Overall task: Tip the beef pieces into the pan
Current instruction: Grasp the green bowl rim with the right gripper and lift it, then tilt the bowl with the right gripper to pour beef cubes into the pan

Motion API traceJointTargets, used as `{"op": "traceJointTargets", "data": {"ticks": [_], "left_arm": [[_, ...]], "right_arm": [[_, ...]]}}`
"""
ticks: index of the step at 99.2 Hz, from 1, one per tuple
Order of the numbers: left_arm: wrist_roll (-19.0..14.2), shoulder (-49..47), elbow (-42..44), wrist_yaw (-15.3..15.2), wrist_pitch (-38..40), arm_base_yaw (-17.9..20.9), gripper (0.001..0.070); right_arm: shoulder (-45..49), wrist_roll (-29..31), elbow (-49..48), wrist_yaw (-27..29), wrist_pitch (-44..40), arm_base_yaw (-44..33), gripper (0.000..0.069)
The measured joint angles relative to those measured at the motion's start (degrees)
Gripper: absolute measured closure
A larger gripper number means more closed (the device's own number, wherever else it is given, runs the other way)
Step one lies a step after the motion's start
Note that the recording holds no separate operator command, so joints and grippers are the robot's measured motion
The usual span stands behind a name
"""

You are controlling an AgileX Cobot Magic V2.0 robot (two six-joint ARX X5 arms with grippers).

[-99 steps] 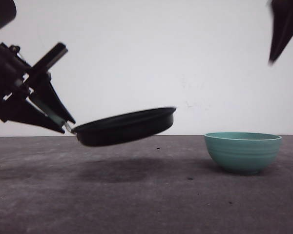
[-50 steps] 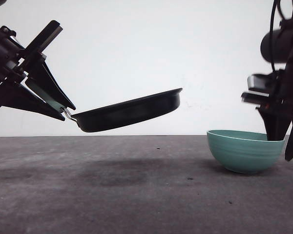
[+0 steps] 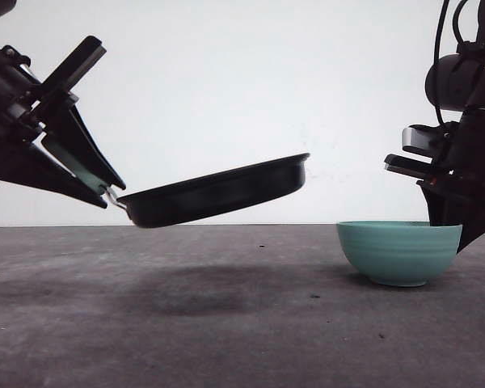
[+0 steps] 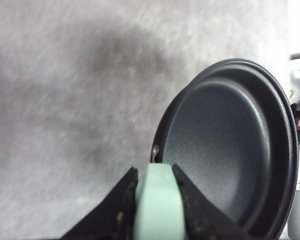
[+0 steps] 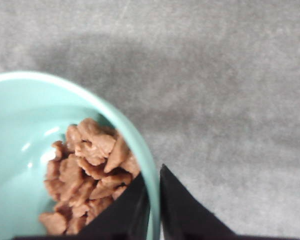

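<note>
1. Up front, from the room: left gripper [image 3: 111,194] clamps the mint-green handle [image 3: 79,170] of the pan [image 3: 218,191]. Pan is held in the air above the grey table [image 3: 226,323], tilted, far rim higher than the handle end. A soft shadow lies on the table under it.
2. Same view, other side: right gripper [image 3: 446,220] sits at the far rim of the teal bowl [image 3: 398,253], which stands on the table well apart from the pan. Jaw state is hard to read from here; the fingers are dark against the arm.
3. Left wrist view: two black fingers [image 4: 121,212] squeeze the handle [image 4: 159,205] between them, touching both sides. Beyond the jaws the pan [image 4: 225,150] shows its black inside, no food in it. Table [image 4: 65,100] lies past the pan.
4. Right wrist view: jaws are narrow and pinch the bowl rim [image 5: 142,165], one finger [image 5: 122,215] inside the bowl [image 5: 20,130], the other finger [image 5: 185,210] outside. Beef pieces [image 5: 87,172], a reddish-brown heap, lie in the bowl just beside the inner finger. Table [image 5: 215,75] is outside the outer finger.
</note>
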Motion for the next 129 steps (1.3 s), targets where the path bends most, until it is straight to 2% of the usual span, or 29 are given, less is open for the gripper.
{"op": "traceJointTargets", "data": {"ticks": [22,43,49,65,84,89,114,129], "left_arm": [[1.95,0.0,0.0,-2.51,-6.01,0.0,0.0652],[2.78,0.0,0.0,-2.56,-6.51,-0.35,0.0652],[2.78,0.0,0.0,-2.54,-6.56,-0.81,0.0652],[2.54,0.0,0.0,-2.03,-7.26,-2.05,0.0652],[2.75,0.0,1.36,-2.01,-12.46,-2.95,0.0652],[2.82,0.0,2.47,-1.99,-13.35,-2.97,0.0652],[4.61,0.0,9.92,-2.62,-18.32,-2.97,0.0652],[7.13,0.0,13.44,-4.76,-23.06,-2.97,0.0652]], "right_arm": [[-8.31,0.44,-0.02,0.66,4.66,3.67,0.0674],[-18.69,0.81,0.0,0.72,9.86,15.12,0.0674],[-19.8,0.87,0.0,2.45,10.6,19.04,0.0674],[-19.65,0.94,0.0,13.29,10.23,29.4,0.0674],[-19.17,-1.31,0.0,35.39,14.95,40.83,0.0674],[-18.91,-2.45,-0.02,39.71,17.09,42.88,0.0674],[-17.2,-7.34,-6.49,54.14,26.08,49.0,0.0674],[-16.79,-10.8,-11.02,59.01,31.78,49.96,0.0674]]}}
